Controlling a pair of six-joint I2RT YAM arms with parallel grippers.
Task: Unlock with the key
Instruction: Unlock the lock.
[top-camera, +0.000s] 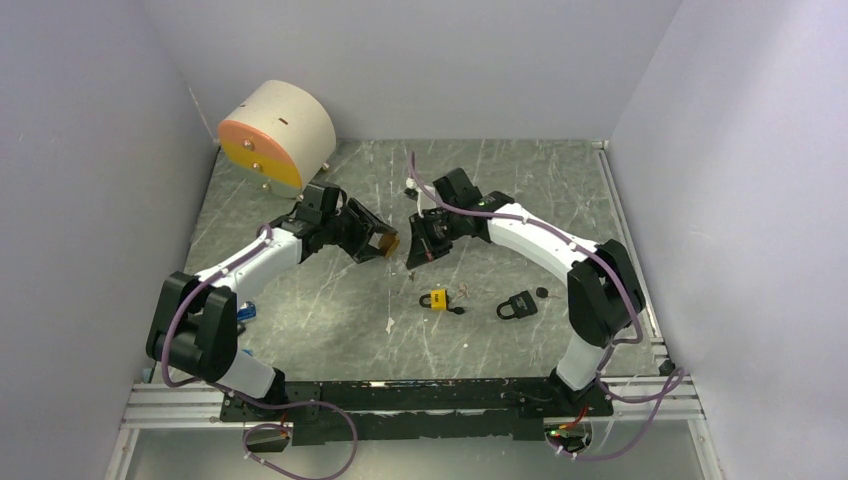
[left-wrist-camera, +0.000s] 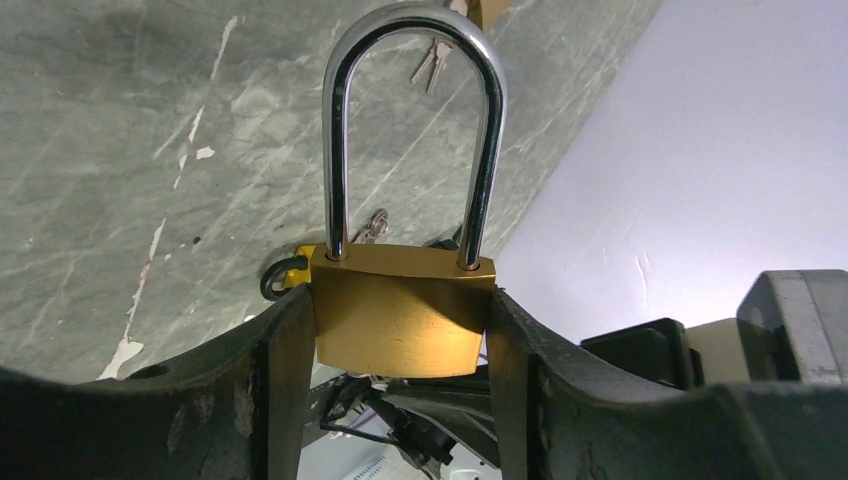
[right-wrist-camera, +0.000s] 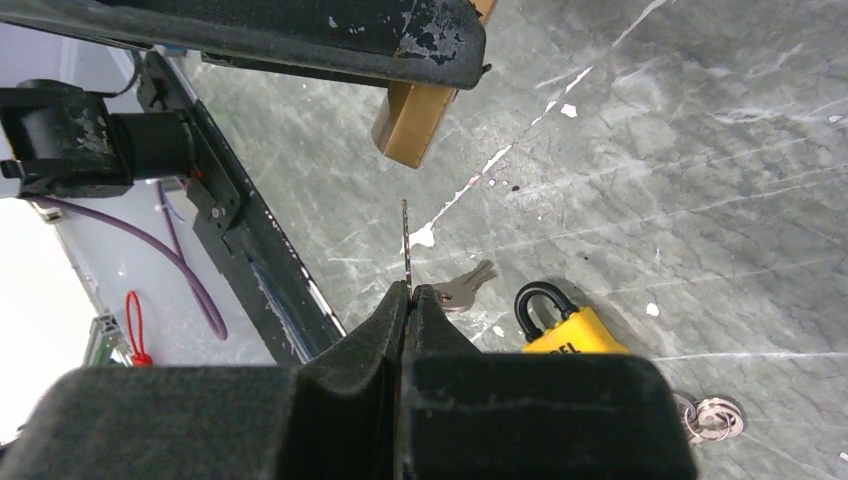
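A brass padlock (left-wrist-camera: 400, 310) with a long steel shackle (left-wrist-camera: 340, 150) sits between the fingers of my left gripper (left-wrist-camera: 400, 330), which is shut on its body and holds it above the table. From above, the left gripper (top-camera: 378, 238) faces my right gripper (top-camera: 418, 245) at mid-table. The right gripper (right-wrist-camera: 410, 290) is shut on a key (right-wrist-camera: 404, 240), whose thin blade sticks out toward the padlock's (right-wrist-camera: 415, 125) underside, a short gap away. A second key (right-wrist-camera: 465, 285) hangs beside the fingertips.
A yellow padlock (top-camera: 437, 299) and a black padlock (top-camera: 517, 306) lie on the grey marbled table (top-camera: 520, 180) in front of the grippers, with a key ring (right-wrist-camera: 710, 415) near the yellow one (right-wrist-camera: 570, 325). A beige and orange drum (top-camera: 275, 135) stands at the back left. Walls enclose three sides.
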